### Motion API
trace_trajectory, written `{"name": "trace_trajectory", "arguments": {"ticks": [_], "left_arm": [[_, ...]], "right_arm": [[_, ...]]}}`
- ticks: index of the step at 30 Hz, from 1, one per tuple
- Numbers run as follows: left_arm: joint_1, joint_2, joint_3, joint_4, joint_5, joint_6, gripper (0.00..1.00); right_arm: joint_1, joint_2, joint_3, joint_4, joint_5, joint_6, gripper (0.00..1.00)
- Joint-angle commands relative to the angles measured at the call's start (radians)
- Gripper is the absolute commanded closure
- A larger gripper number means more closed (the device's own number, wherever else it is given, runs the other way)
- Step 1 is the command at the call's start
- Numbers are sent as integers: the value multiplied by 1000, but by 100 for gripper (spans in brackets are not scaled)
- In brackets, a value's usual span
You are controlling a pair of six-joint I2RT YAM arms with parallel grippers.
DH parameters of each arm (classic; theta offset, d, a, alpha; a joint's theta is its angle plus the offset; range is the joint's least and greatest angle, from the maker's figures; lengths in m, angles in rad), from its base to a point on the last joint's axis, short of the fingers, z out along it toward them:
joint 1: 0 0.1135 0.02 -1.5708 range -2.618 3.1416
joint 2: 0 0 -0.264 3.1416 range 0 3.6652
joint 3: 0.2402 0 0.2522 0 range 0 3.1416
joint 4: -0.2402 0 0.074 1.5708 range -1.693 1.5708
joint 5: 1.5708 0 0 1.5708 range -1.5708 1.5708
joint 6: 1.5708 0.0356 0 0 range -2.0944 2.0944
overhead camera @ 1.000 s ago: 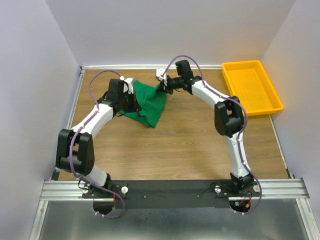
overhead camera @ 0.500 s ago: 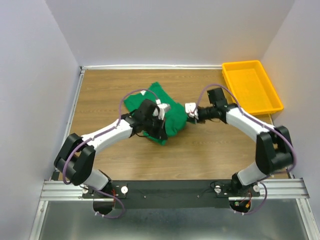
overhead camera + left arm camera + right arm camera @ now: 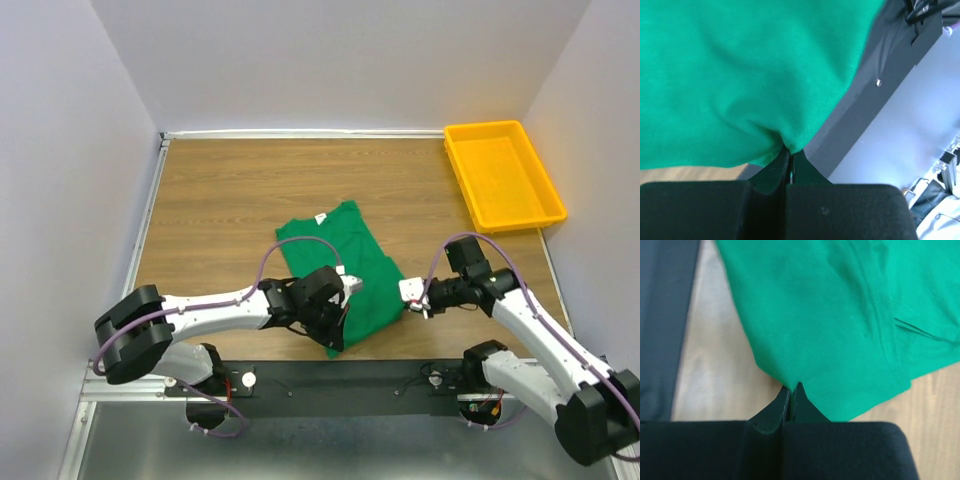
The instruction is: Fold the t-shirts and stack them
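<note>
Lying lengthwise, the emerald-green short-sleeved cotton t-shirt [image 3: 345,262] covers the front middle of the brown wooden tabletop [image 3: 230,190], its small white neck label [image 3: 320,217] toward the far wall; the left gripper [image 3: 789,154] is clamped tight on its near hem; the right gripper [image 3: 791,390] pinches the hem's other corner. Well apart, a yellow plastic tray [image 3: 505,175] sits at the far right.

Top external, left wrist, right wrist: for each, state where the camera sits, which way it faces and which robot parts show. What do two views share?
Top external: above and behind the bases, facing down at table, t-shirt and tray; both arms show.
Left wrist: on the left arm, facing along its shut jaws, which pinch the t-shirt's edge.
Right wrist: on the right arm, likewise; its shut jaws pinch another edge.
Shared: all show the t-shirt.
</note>
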Motion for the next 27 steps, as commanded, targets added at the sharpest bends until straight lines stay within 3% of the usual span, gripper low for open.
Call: {"name": "trace_trajectory", "arguments": {"ticks": [1,6,12,17,20,27], "left_arm": [[-29,-83,-29,19,-53,-77,100],[-27,-145,32,-56,-142,-54,100],[82,-148,153,-135,-299,58,100],[361,-130,221,-95,-382,198,100],[511,-41,256,-17,-353,272,100],[661,189,357,66,-239,359,100]], "right_arm": [[4,-92,-33,-158,-29,-50,99],[5,-35,48,-95,-40,-36,100],[4,283,293,23,-35,-10,99],[4,498,499,147,-43,68,99],[5,701,682,222,-55,145,100],[5,1028,970,261,-42,240,99]]}}
